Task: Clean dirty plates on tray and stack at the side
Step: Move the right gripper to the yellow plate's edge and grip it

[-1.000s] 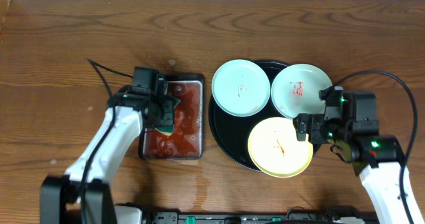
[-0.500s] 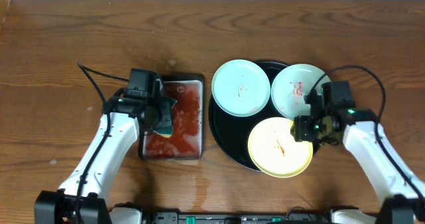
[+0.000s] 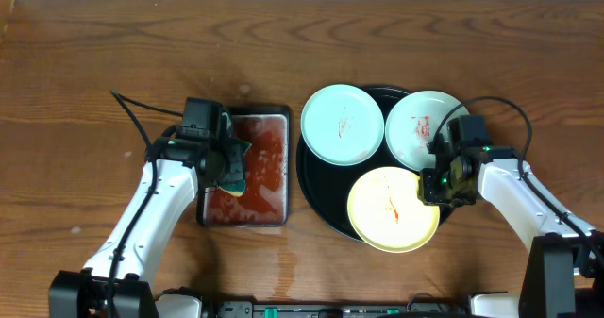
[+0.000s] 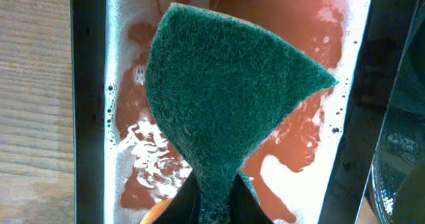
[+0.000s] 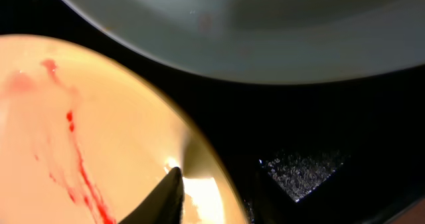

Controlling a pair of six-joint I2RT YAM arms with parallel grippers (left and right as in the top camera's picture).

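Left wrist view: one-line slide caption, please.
Left pincer holds a green sponge over the small tray of reddish, foamy liquid.

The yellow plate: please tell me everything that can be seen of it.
The pale yellow plate is small, round, glossy, with thin red smears at its centre. It lies flat on the front of the round black tray, its near edge reaching over the tray's rim. The right gripper is at its right rim, one fingertip over it.
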